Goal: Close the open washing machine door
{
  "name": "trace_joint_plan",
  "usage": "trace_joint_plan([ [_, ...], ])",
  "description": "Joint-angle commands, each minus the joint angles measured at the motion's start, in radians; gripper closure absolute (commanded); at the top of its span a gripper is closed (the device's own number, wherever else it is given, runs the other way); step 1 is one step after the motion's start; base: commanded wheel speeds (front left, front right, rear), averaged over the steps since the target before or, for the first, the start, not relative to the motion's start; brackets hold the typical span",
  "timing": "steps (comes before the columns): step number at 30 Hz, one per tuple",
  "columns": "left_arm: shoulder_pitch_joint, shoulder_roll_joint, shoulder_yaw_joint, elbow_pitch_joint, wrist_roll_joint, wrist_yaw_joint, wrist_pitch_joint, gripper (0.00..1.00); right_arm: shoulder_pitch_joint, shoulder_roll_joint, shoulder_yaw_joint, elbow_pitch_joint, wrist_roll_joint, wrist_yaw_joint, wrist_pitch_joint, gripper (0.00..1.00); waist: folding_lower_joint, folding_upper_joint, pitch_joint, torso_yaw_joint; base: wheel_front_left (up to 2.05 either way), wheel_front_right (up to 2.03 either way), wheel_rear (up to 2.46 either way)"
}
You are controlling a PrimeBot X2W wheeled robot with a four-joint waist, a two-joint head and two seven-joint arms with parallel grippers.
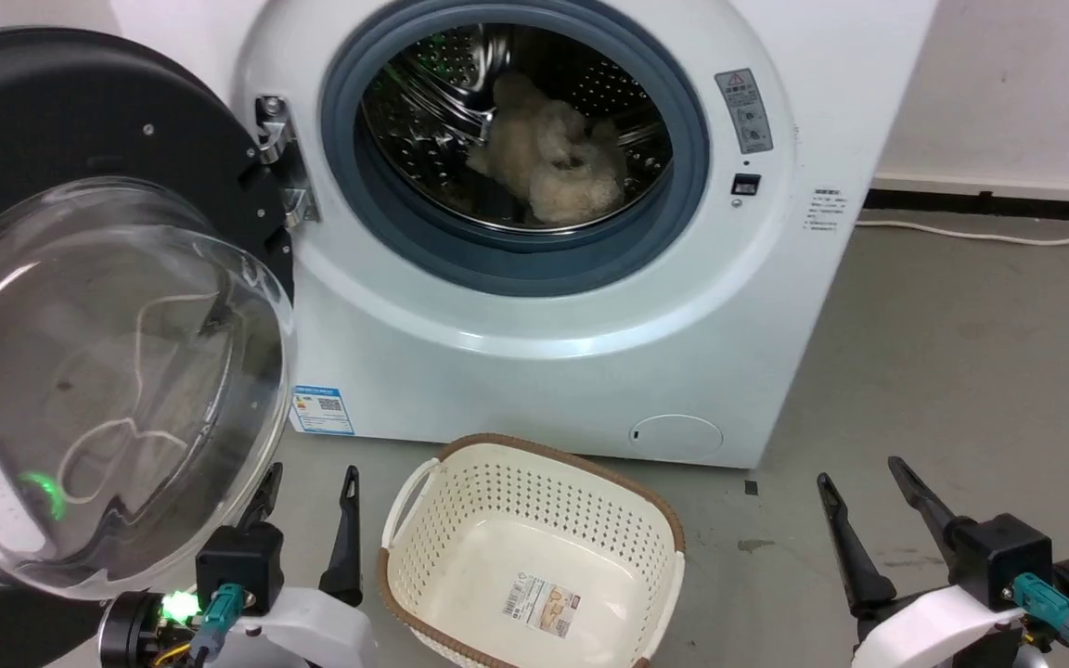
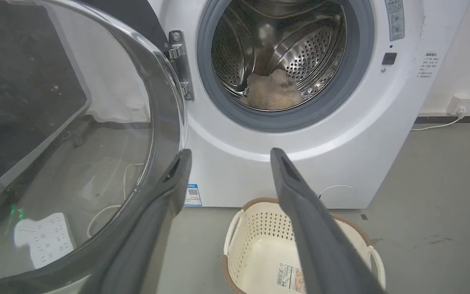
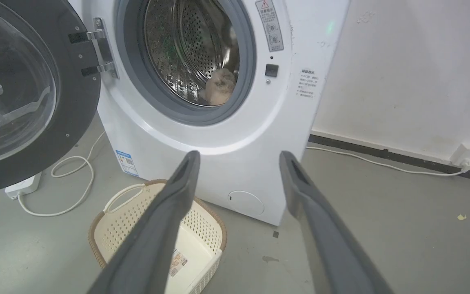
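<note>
We find the washing machine door (image 1: 80, 121) wide open left of the drum (image 1: 423, 93), the left end effector (image 1: 312, 473) spread wide and empty just beside its lower edge, apparently staged to push it, the right end effector (image 1: 859, 470) likewise wide.

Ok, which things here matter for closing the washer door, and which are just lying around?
For the job:
washing machine door, swung wide open
its metal hinge
left gripper, open, closest to the door

Just lying about:
laundry basket
fluffy beige laundry inside the drum
power strip
white cable
</note>
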Motion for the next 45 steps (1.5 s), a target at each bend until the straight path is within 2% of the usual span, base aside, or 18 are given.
trace_joint_plan([
  [1, -0.001, 0.004, -0.006, 0.003, 0.002, 0.001, -0.010, 0.00, 0.012, -0.002, -0.002, 0.003, 0.008, 0.000, -0.008, 0.00, 0.0000, -0.0001, -0.002, 0.006, 0.00, 0.00, 0.00],
  [14, 0.009, 0.020, -0.028, 0.010, 0.000, -0.001, -0.037, 0.00, 0.028, 0.000, 0.010, 0.015, 0.017, 0.000, -0.036, 0.00, 0.0000, -0.0001, -0.020, 0.085, 0.00, 0.00, 0.00],
  [45, 0.033, 0.044, -0.072, -0.010, -0.007, 0.033, -0.106, 0.00, 0.015, -0.007, 0.077, 0.070, 0.050, 0.001, -0.106, 0.00, 0.0000, -0.0001, -0.025, 0.223, 0.00, 0.00, 0.00],
])
